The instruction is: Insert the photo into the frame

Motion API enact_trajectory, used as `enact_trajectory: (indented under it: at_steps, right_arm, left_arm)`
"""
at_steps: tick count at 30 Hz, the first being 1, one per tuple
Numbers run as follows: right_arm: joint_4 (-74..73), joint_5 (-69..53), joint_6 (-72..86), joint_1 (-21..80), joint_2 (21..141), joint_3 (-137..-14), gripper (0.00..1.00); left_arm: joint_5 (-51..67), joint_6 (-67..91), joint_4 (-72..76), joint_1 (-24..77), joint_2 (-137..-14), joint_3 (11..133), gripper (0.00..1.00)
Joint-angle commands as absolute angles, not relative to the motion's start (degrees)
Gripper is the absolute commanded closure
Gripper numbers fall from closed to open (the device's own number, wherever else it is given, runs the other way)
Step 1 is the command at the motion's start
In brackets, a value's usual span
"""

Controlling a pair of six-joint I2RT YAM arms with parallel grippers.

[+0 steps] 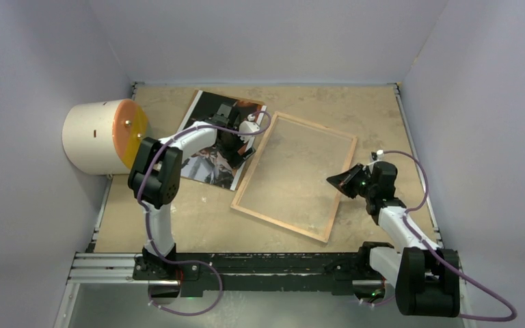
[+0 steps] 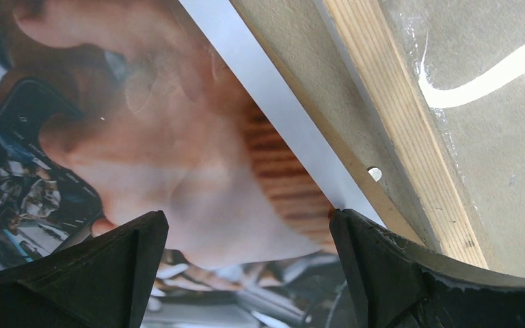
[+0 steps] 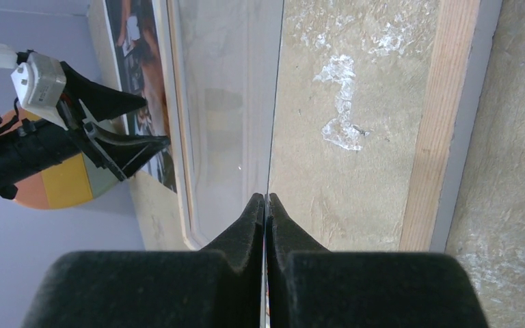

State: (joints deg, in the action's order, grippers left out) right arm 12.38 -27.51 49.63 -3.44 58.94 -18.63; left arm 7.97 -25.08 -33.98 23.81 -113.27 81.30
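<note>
Plainly, little of the job is done. At the far left a white drum with an orange face sits against the wall and plays no part. Next comes the photo, lying picture-side up on the table and not in the frame at all. In the left wrist view its white border runs just beside the frame's left rail, with a strip of bare table between them. The left gripper hangs low over the photo's right part, jaws spread wide and gripping nothing, so the print is not yet picked up. The frame lies flat mid-table, wood side up, with nothing laid on its glass. At its right rail the right gripper points inward, fingers pressed together. The edge of the glass shows between them, held up off the table. By my reckoning the whole task is left: grasp the photo, carry it over the rail, settle it inside the frame
</note>
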Motion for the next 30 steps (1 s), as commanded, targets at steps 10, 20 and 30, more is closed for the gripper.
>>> enact_trajectory:
  at_steps: [10, 20, 30]
  right_arm:
    - [24.14, -29.41, 53.91, -3.6, 58.16, -16.26, 1.0]
    - [34.73, -34.45, 56.26, -3.52, 54.04, -14.57, 1.0]
    - [37.92, -36.32, 55.99, -2.52, 54.65, -14.65, 1.0]
  left_arm:
    - [10.81, -24.41, -31.49, 25.41, -115.5, 78.63, 0.01]
    - [11.34, -24.39, -31.09, 27.25, -116.19, 78.16, 0.0]
    - [10.53, -24.54, -32.75, 28.21, -115.93, 80.04, 0.0]
